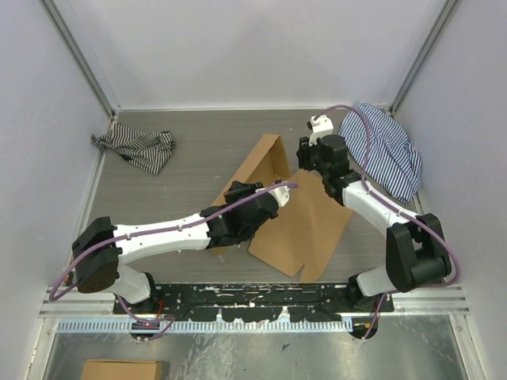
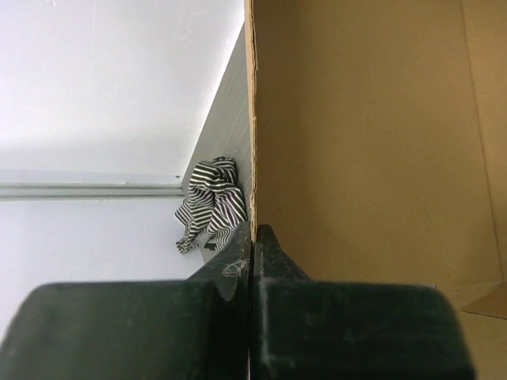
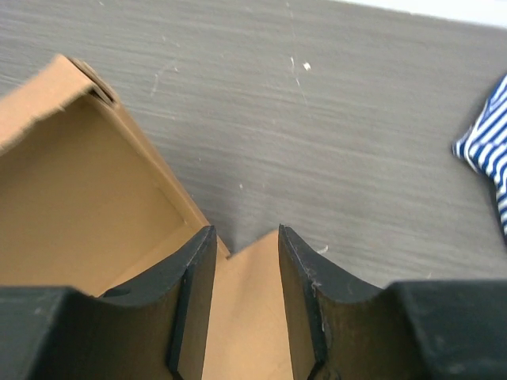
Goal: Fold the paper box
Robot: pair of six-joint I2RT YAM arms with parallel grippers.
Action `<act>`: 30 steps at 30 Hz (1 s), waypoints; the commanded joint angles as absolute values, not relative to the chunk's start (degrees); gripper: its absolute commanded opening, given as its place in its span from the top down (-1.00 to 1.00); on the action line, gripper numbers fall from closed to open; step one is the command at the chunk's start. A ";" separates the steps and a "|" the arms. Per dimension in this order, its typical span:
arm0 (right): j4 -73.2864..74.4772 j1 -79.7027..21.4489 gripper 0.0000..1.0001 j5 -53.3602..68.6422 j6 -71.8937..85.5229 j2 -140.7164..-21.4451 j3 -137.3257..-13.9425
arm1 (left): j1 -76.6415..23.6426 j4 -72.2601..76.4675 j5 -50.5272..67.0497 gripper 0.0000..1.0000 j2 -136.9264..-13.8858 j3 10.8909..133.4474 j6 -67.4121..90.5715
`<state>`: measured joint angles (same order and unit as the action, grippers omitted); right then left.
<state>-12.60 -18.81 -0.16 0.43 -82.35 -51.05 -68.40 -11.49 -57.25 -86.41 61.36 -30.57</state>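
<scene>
left pincer: clamped tight on a raised wall of the paper box, whose thin edge runs straight out from the fingertips.
right pincer: narrow gap, gripping nothing; a flap of the box lies below the gap, and a folded-up corner stands to its left.
paper box: on the table, under and between both pincers, partly folded.
black-and-white cloth: beyond the left pincer.
blue-striped cloth: right of the right pincer.

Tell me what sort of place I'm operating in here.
Probably a lab robot test cell: plain white walls in aluminium framing, two arms bolted to a rail at a grey table, and only props on it: a paper box and striped cloths.
</scene>
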 commanded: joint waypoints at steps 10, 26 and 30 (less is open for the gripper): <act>-11.51 -19.03 0.14 1.62 1.97 -78.77 -48.10 | -68.56 -10.98 -58.06 1.00 -83.14 59.00 -32.70; -21.52 -17.70 0.09 24.46 -5.47 -93.82 -54.84 | -68.64 -9.24 -55.28 1.00 -79.73 57.66 -34.86; -25.84 -17.65 0.09 25.52 -4.75 -95.90 -54.39 | -68.64 -9.22 -54.79 1.00 -79.84 57.97 -34.62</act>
<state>-17.12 -17.89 22.22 -4.23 -95.00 -52.29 -68.40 -10.68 -55.79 -80.93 58.08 -34.46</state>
